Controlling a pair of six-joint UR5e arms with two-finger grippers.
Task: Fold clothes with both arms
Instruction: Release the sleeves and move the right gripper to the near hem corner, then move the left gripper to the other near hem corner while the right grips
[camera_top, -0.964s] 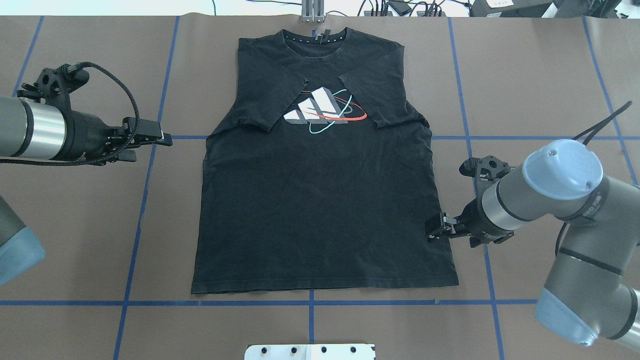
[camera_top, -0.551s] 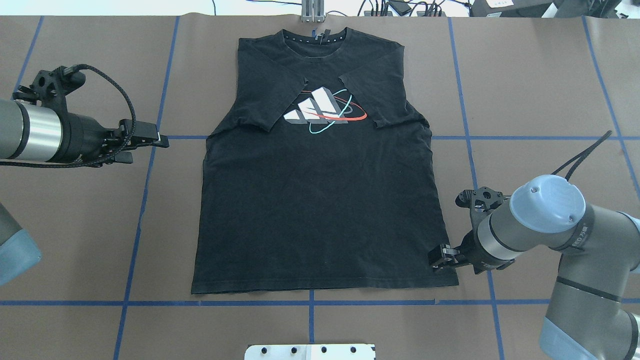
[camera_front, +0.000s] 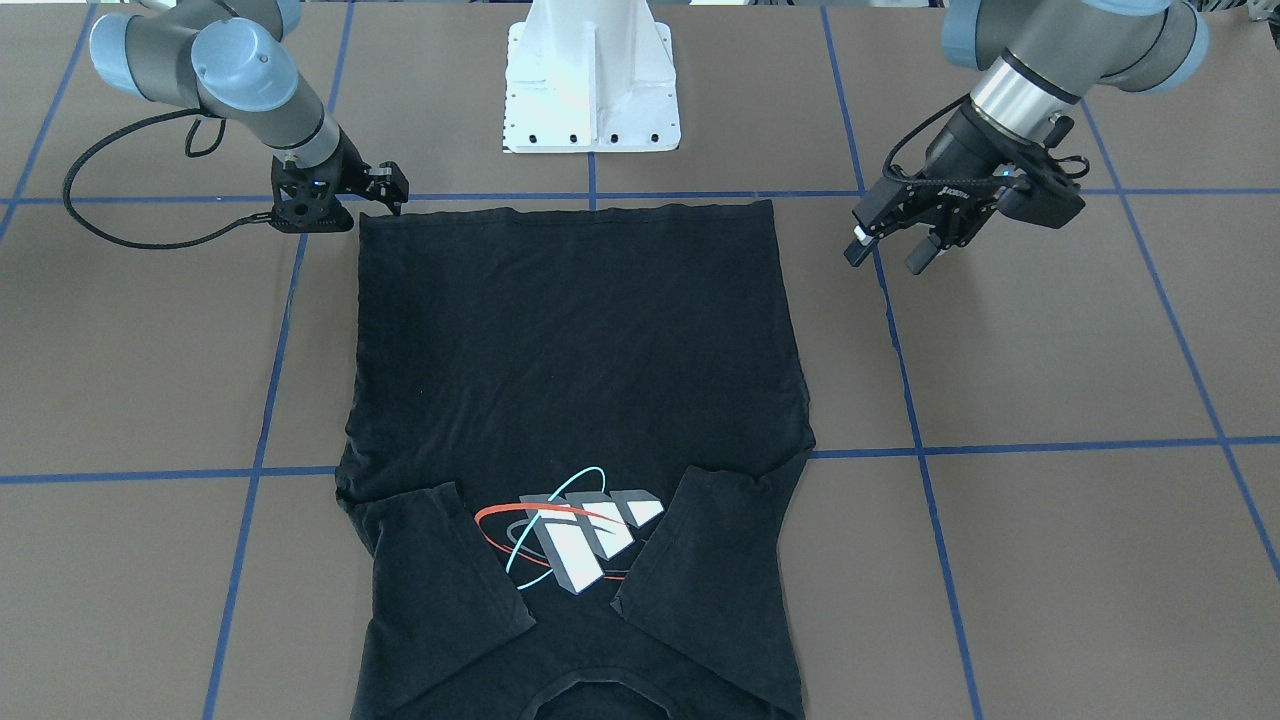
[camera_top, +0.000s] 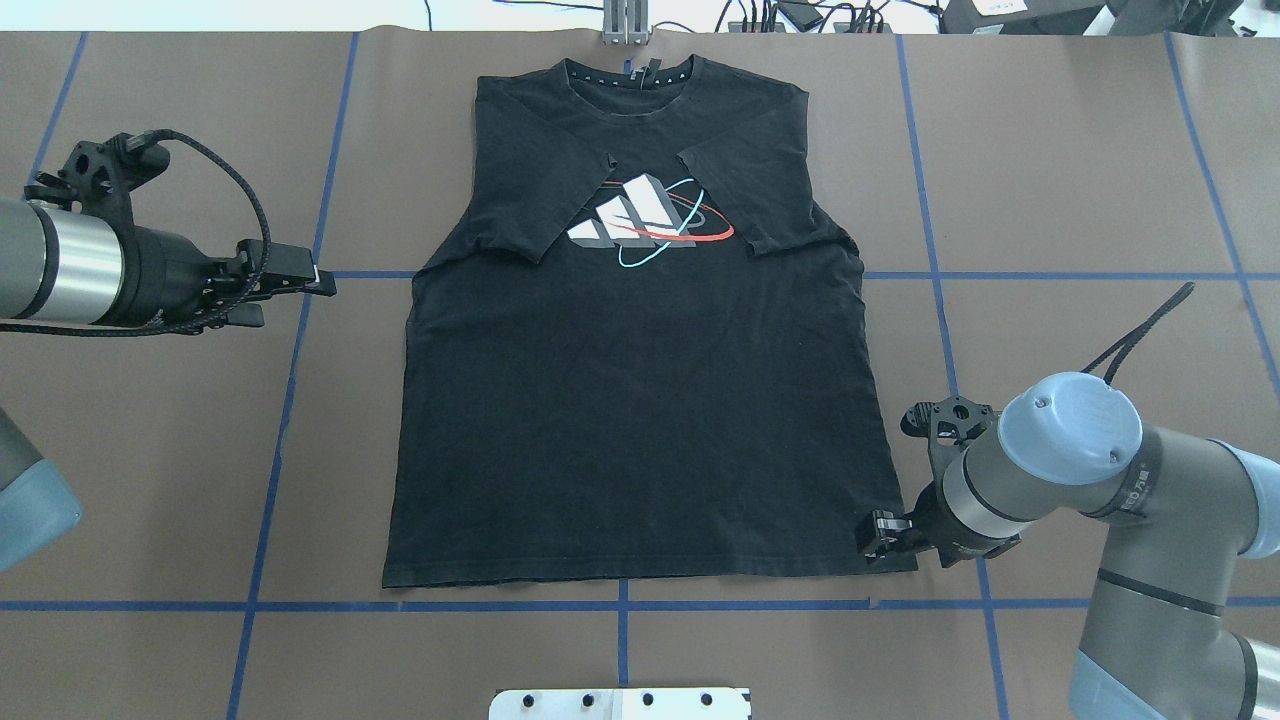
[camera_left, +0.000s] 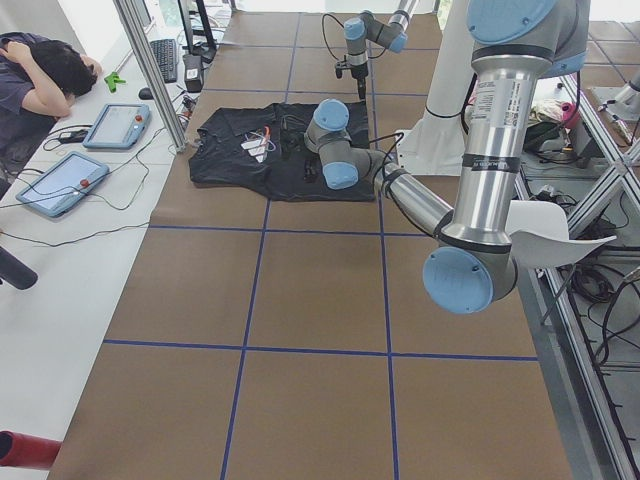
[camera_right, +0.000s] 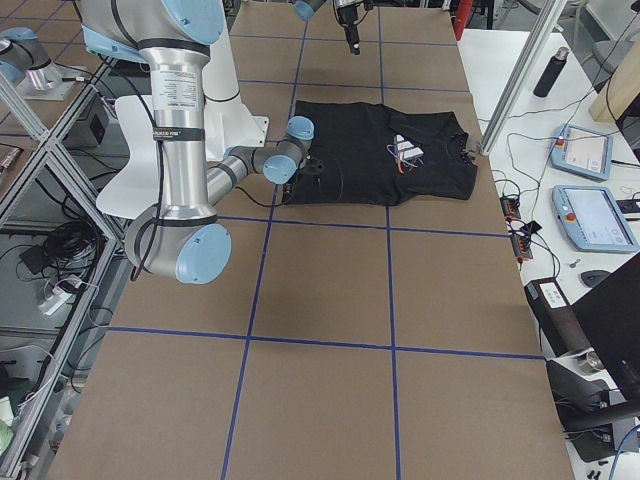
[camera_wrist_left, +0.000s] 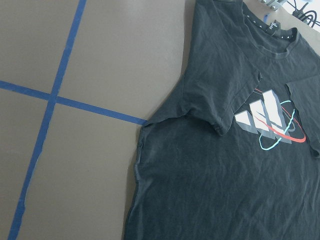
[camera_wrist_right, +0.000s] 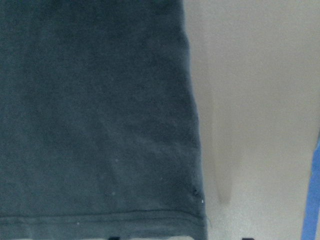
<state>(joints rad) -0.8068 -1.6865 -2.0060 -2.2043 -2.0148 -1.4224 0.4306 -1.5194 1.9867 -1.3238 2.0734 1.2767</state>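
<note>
Beside the hem corner on the robot's right, the right gripper (camera_top: 882, 535) sits low with fingers parted, gripping nothing yet. The T-shirt (camera_top: 640, 420) lies flat on the worktop (camera_top: 1050, 150), sleeves tucked in. The left gripper (camera_top: 305, 282) hovers well off its side (fingers parted too). Grasping stage, seemingly: next, pinch this corner while the left reaches its own.

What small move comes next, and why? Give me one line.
Probably lower the right end effector and close it on the T-shirt hem corner right beneath it. It looks open, and the left end effector sits well clear of the fabric.
</note>
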